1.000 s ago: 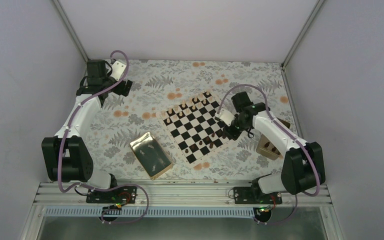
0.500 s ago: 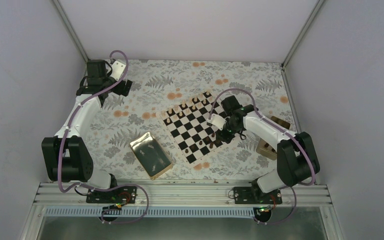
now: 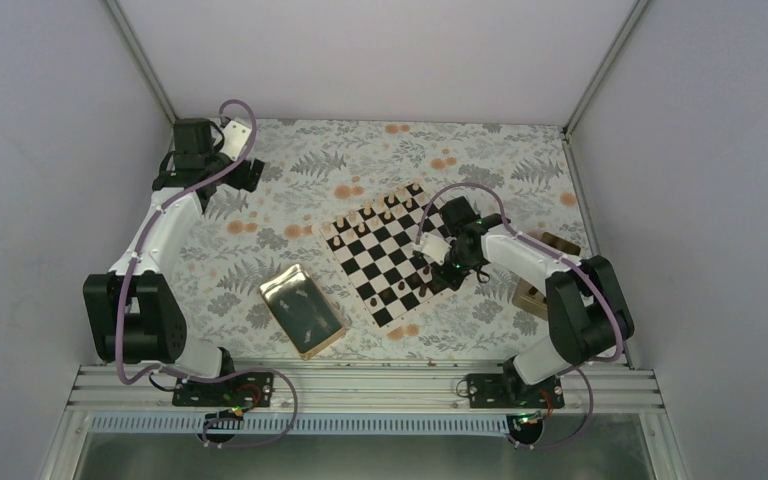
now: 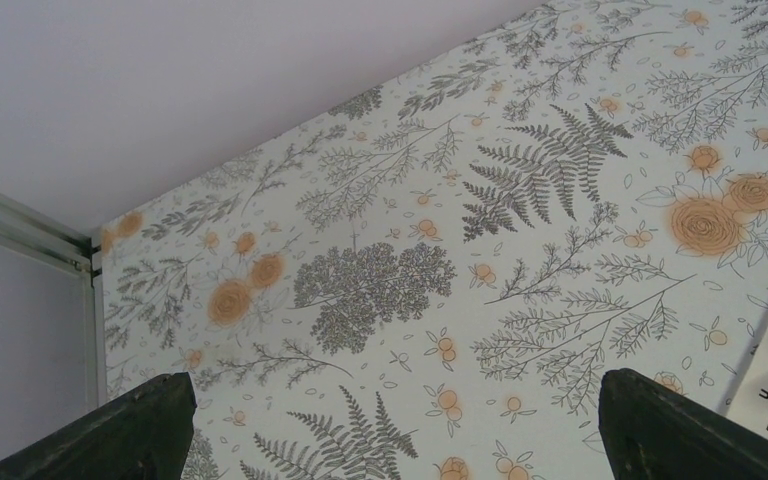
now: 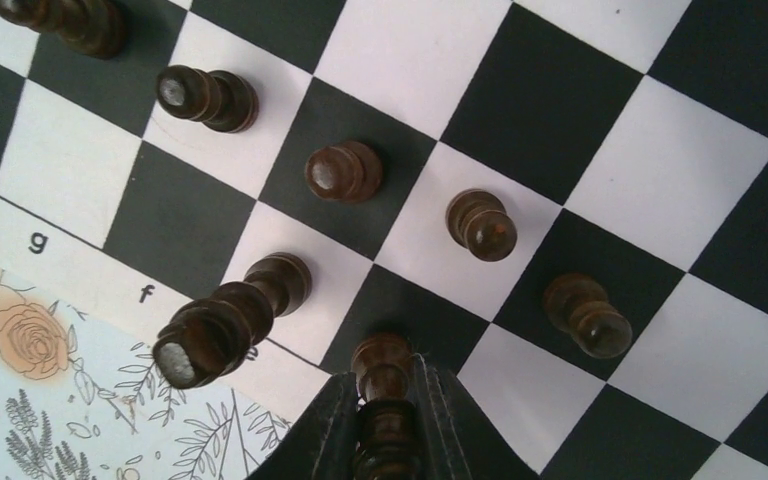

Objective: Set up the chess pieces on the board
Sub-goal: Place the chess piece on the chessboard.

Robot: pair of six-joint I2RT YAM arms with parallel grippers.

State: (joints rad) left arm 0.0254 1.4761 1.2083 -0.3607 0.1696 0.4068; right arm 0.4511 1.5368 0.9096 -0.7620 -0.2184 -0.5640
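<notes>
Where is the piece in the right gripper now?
In the right wrist view, bottom centre, the dark piece is held by the right gripper over a black edge-row square of the board, beside a taller piece.

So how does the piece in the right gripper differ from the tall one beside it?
The held piece is clamped in the right gripper over a black square; the tall piece stands free on a cream square. Its top shows; the held piece's is hidden. Both are dark brown.

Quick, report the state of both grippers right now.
Left gripper: open, holding nothing.
Right gripper: closed on a dark chess piece.
</notes>
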